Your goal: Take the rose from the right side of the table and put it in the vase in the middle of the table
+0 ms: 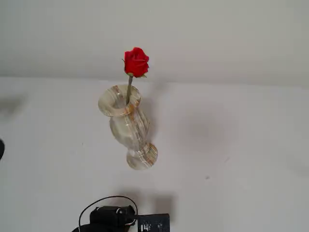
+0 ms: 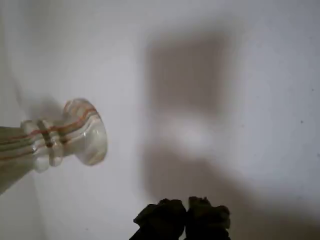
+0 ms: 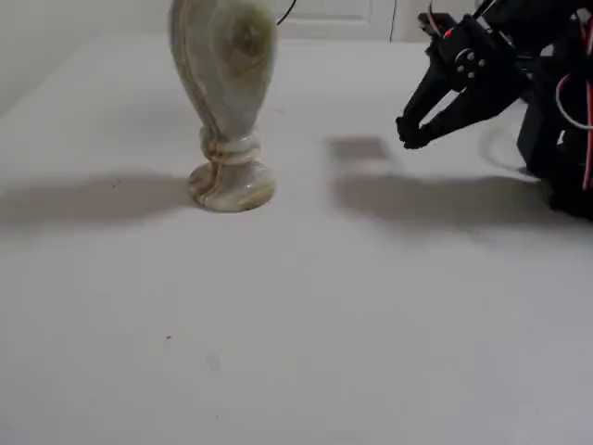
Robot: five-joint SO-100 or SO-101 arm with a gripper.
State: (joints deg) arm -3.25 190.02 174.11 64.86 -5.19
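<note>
Gripper (image 3: 412,133) fingertips together, nothing between them, hanging above the table (image 3: 371,306). Wrist view: fingertips (image 2: 172,216) at the bottom edge. Vase (image 3: 225,93) upright, well apart to the gripper's left in a fixed view. Rose (image 1: 136,62) stands in the vase, stem through the rim, bloom above.
</note>
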